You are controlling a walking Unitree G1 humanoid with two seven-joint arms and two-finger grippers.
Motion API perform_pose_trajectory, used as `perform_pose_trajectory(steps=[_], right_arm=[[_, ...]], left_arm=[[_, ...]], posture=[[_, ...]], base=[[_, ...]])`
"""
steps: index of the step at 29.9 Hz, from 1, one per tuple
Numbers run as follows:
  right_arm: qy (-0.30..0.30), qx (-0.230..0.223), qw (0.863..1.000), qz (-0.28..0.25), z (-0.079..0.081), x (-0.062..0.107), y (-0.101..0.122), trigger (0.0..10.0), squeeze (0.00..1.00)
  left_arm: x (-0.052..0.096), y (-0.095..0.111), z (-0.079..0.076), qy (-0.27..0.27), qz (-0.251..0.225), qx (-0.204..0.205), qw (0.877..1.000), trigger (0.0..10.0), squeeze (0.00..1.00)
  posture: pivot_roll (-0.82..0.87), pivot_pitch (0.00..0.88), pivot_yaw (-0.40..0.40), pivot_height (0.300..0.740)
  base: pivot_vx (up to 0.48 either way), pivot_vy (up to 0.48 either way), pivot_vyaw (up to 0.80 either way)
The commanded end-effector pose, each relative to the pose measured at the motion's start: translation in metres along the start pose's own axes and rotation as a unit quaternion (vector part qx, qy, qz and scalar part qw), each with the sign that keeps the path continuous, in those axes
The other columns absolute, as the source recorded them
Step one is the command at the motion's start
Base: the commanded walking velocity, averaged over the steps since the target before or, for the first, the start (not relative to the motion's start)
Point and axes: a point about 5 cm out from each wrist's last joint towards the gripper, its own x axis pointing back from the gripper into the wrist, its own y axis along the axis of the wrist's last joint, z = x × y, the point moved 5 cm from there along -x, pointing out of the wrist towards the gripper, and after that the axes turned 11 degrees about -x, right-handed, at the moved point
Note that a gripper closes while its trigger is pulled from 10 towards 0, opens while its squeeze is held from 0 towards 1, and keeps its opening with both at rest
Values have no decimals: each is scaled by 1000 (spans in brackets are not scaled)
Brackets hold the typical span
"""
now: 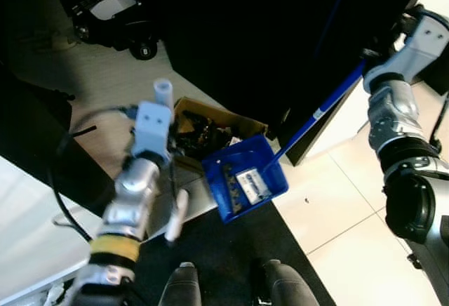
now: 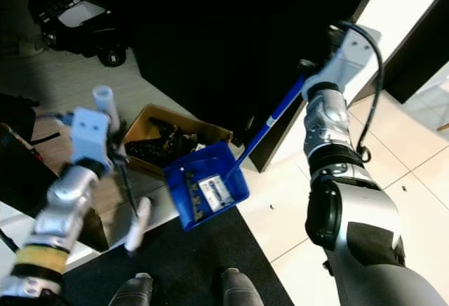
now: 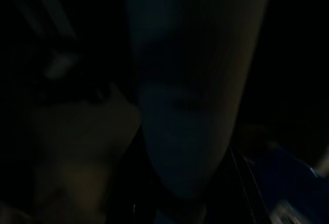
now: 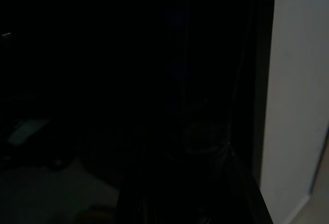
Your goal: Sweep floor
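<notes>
Silver left arm reaches forward, its left claw [image 1: 163, 95] near a white handle [image 1: 177, 215]; its grip cannot be made out. Beside it sits a cardboard box [image 1: 210, 127] of dark debris. Right of that, a blue dustpan [image 1: 245, 177] hangs tilted over the floor [image 1: 337, 201], its pole [image 1: 319, 113] rising to the right claw [image 1: 375, 57], whose grip cannot be told.

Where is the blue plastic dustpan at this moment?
In the left eye view the blue plastic dustpan hangs at centre on its long blue handle, which runs up toward the right gripper; the open cardboard box lies just behind it, a little to the left.
</notes>
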Motion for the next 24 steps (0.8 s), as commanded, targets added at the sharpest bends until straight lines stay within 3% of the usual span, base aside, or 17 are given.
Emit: perform_pose_trajectory(steps=[1, 4, 5, 7, 10, 17, 19, 24], right_arm=[[11, -16, 1000, -5, -4, -1, 10, 10000, 0], [18, -16, 1000, 6, -5, -1, 9, 10000, 0], [27, -8, 1000, 14, -5, 0, 9, 10000, 0], [27, -8, 1000, 14, -5, 0, 9, 10000, 0], [45, 15, 998, 36, -8, 4, 4, 10000, 0], [67, 27, 995, 70, -5, 9, -9, 10000, 0], [73, 27, 993, 93, -5, 12, -19, 10000, 0], [69, 38, 991, 108, -9, 17, -28, 10000, 0]], left_arm=[[-4, 19, 21, 9, -31, -42, 999, 10000, 0], [-6, 23, 31, 12, -36, -52, 998, 10000, 0], [-7, 30, 41, 15, -44, -60, 997, 10000, 0], [-7, 30, 41, 15, -44, -60, 997, 10000, 0], [-14, 57, 63, 12, -80, -72, 994, 10000, 0], [-22, 87, 57, -14, -143, -67, 987, 10000, 0], [-28, 103, 49, -28, -178, -50, 982, 10000, 0], [-34, 111, 36, -49, -199, -39, 978, 10000, 0]], posture=[[-12, 130, -54, 740], [-12, 130, -54, 740], [-16, 131, -47, 740], [-16, 131, -47, 740], [-15, 132, -48, 740], [-20, 132, -48, 740], [-20, 133, -48, 740], [-25, 136, -44, 740]], base=[[0, 0, 0], [0, 0, 0], [0, 0, 0], [0, 0, 0], [0, 0, 0], [0, 0, 0], [0, 0, 0], [0, 0, 0]])
